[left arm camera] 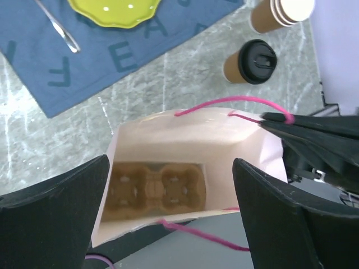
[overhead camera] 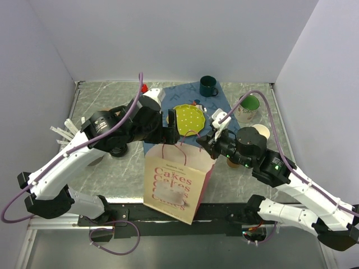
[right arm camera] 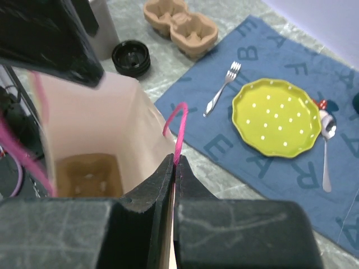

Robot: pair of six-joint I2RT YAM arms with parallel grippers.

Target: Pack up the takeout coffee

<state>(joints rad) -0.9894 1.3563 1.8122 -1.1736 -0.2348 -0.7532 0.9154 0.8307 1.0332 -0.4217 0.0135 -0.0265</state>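
I read the left gripper (left arm camera: 170, 163) as hanging over the open mouth of the paper bag (overhead camera: 168, 182), jaws spread wide and gripping nothing. The right gripper (right arm camera: 174, 166) is at the bag's 3 o'clock rim in the top view. Its jaws are pressed together, pinching a pink handle (right arm camera: 175, 126).

The bag hangs tilted from the right gripper over the near edge of the table (left arm camera: 168, 78). A brown cup carrier (left arm camera: 154, 188) lies flat at the bottom inside it.

The coffee cup (left arm camera: 253, 60), black lid on, is outside the bag and upright on the table. In the left wrist view it sits at 1 o'clock from the bag's mouth, apart from both grippers. A stack of lidless cups (left arm camera: 280, 12) stands near it, at its 1 o'clock.

In the top view I see a yellow plate (right arm camera: 275, 117) on a blue mat (right arm camera: 224, 148) at 12 o'clock of the bag. In the right wrist view a fork (right arm camera: 222, 87) lies at the plate's 9 o'clock and a spoon (right arm camera: 327, 145) at its 3 o'clock. A second carrier (right arm camera: 179, 25) is on the table at 12 o'clock of that view.
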